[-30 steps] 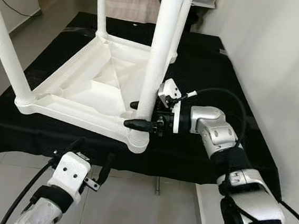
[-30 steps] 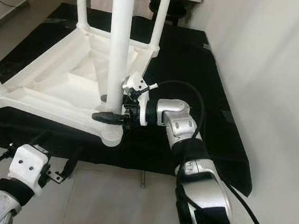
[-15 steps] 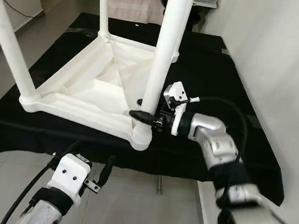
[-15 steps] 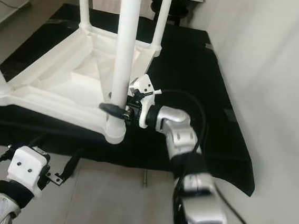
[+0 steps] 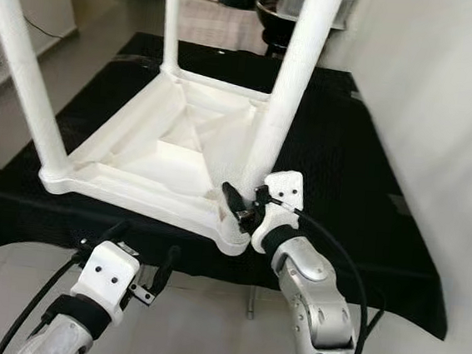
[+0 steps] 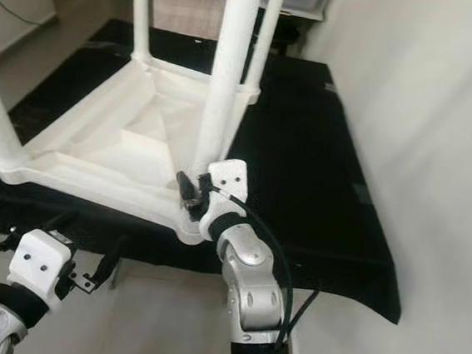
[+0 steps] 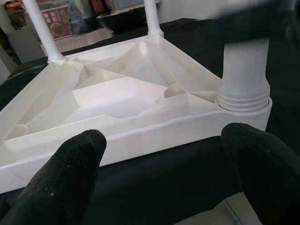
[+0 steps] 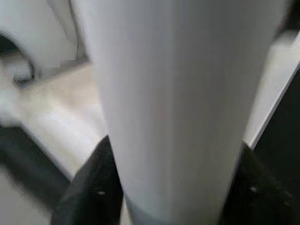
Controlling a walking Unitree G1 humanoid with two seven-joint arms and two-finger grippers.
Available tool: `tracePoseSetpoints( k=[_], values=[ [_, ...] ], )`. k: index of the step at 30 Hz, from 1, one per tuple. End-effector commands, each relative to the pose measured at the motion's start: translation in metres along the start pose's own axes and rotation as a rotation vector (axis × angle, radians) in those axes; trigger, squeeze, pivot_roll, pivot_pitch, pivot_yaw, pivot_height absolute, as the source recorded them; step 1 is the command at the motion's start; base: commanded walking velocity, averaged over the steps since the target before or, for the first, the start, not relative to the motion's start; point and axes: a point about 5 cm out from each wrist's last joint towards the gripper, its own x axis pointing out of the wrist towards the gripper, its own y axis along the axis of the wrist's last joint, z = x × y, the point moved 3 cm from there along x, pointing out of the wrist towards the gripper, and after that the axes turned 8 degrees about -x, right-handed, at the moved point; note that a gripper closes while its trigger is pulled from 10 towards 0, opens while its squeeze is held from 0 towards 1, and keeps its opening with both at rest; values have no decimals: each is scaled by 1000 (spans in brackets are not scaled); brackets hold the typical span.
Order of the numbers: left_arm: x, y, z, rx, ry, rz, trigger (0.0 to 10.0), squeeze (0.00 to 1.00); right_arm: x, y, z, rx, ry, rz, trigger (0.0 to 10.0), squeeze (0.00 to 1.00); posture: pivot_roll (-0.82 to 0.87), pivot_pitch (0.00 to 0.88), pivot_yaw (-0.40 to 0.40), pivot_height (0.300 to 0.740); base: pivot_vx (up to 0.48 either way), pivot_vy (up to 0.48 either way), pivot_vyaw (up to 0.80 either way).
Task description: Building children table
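Observation:
A white children's table point(image 5: 126, 191) lies upside down on a black cloth, its legs pointing up. My right gripper point(image 5: 241, 207) is at the base of the near right leg point(image 5: 290, 90), just above its socket at the table's front corner. In the right wrist view that leg point(image 8: 173, 93) fills the gap, with a black finger point(image 8: 93, 187) pressed on each side. My left gripper point(image 5: 141, 253) hangs low before the table's front edge, open and holding nothing. In the left wrist view its fingertips point(image 7: 70, 168) stand wide apart, facing the table rim point(image 7: 154, 129).
The black cloth point(image 5: 355, 155) covers the low platform and drops at its front edge point(image 5: 169, 258). A white wall point(image 5: 444, 105) runs close along the right. Tiled floor point(image 5: 205, 325) lies in front. Three more legs point(image 5: 28, 73) point(image 5: 172, 20) rise at left and back.
My right arm has swung down and in front, its forearm now rising from below, with the gripper turned around the leg's base. The camera has shifted. The left gripper has stayed put.

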Motion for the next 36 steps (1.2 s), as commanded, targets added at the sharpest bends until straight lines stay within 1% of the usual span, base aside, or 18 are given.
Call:
tracePoseSetpoints(
  k=[1,2,3,5,6,7,8,9,10,12,14,15,18,22,23,26,30,36],
  values=[
    [-1,-5,1,-8,2,-17,10000,0,12,11,-23,75,125,18,10000,1000,11,179,-109,740,0,0,0],
    [-1,-5,1,-8,2,-17,10000,0,12,11,-23,75,125,18,10000,1000,11,179,-109,740,0,0,0],
    [-1,-4,1,-8,4,-16,10000,0,12,16,-26,71,205,35,10000,1000,11,179,-109,740,0,0,0],
    [-1,-4,1,-8,2,-16,10000,0,13,28,-23,4,379,84,10000,1000,20,178,-109,740,0,0,0],
    [-1,-4,1,-8,2,-16,10000,0,13,28,-23,4,379,84,10000,1000,20,178,-109,740,0,0,0],
    [-1,-4,2,-8,0,-17,10000,0,14,30,-19,-46,436,92,10000,514,20,178,-109,740,0,0,0],
    [-2,-3,2,-10,-2,-18,10000,0,15,30,-16,-119,495,92,10000,0,20,180,-97,740,0,0,0],
    [-2,-3,1,-10,-4,-19,10000,0,18,30,-14,-170,545,87,10000,0,22,183,-89,740,0,0,0],
    [-2,-3,1,-10,-4,-19,10000,0,18,30,-14,-170,545,87,10000,0,22,183,-89,740,0,0,0],
    [-2,-3,1,-10,-7,-22,10000,0,20,30,-12,-188,586,81,10000,0,24,184,-87,740,0,0,0],
    [-3,-3,3,-10,-18,-28,10000,0,23,34,-8,-215,690,84,10000,0,41,189,-87,740,0,0,0],
    [-3,-3,3,-10,-18,-28,10000,0,23,34,-8,-215,690,84,10000,0,41,189,-87,740,0,0,0],
    [-6,-3,4,-10,-24,-35,10000,0,28,44,-5,-231,769,88,10000,0,51,198,-86,740,0,0,0],
    [-8,-3,5,-10,-23,-37,10000,0,32,48,-3,-229,793,84,10000,0,54,204,-88,740,0,0,0],
    [-9,-2,5,-11,-23,-38,10000,0,33,49,-1,-229,802,79,0,0,56,210,-86,740,0,0,0],
    [-9,-2,5,-11,-23,-40,10000,0,34,50,0,-227,814,79,0,0,57,212,-85,740,0,0,0],
    [-11,-2,5,-12,-26,-45,10000,0,29,47,6,-203,845,83,0,0,54,215,-81,740,0,0,0],
    [-11,-2,4,-13,-30,-47,10000,0,25,40,14,-192,819,74,0,0,47,213,-77,740,0,0,0]
  ],
)
